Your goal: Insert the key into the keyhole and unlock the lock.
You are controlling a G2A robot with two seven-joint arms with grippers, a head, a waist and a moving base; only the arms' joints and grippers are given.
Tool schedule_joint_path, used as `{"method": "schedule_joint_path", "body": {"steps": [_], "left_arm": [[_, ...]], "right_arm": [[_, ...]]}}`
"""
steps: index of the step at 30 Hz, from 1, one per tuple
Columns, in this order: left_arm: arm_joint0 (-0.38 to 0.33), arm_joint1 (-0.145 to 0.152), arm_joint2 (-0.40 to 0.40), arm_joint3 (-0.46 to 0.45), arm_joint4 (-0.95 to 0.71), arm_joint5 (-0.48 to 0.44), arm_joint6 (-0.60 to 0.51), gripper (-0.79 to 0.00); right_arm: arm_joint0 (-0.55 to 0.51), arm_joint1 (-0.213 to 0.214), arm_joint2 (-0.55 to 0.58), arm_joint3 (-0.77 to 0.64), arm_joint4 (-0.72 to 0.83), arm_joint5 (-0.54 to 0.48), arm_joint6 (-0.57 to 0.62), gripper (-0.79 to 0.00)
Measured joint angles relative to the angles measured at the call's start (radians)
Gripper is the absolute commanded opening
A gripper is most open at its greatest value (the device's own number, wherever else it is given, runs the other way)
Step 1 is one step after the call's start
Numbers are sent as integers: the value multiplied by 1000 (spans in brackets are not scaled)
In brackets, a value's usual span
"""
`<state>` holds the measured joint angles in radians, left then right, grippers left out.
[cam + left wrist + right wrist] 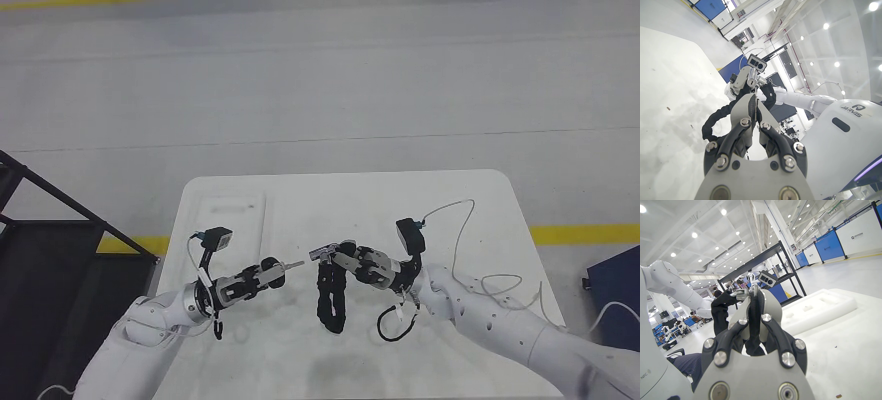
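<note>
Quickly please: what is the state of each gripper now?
Left gripper: shut on the thin silver metal key.
Right gripper: shut on the black fabric-covered lock with a silver metal cylinder.

key: tip just beside keyhole | lock: silver cylinder, black sleeve, lifted

Lock cylinder: polished, glossy metal. Key: thin bare metal. Chain sleeve: black woven cloth, matt, wrinkled. Left claw and right claw: smooth matt grey fingers, ribbed black pads, shiny steel screws. Desk: white, matt, faintly speckled. Foam tray: white, matt.
</note>
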<state>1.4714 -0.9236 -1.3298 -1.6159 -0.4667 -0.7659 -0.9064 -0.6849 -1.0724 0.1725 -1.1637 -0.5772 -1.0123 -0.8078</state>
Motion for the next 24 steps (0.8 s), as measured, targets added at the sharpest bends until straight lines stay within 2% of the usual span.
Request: {"method": "schedule_joint_path", "body": {"steps": [13, 24], "left_arm": [[-51, -11, 35, 31, 37, -12, 13, -785], [-65, -15, 45, 28, 30, 3, 10, -785]], "right_arm": [[0, 0, 0, 0, 0, 0, 0, -785], [0, 0, 0, 0, 0, 0, 0, -785]]}}
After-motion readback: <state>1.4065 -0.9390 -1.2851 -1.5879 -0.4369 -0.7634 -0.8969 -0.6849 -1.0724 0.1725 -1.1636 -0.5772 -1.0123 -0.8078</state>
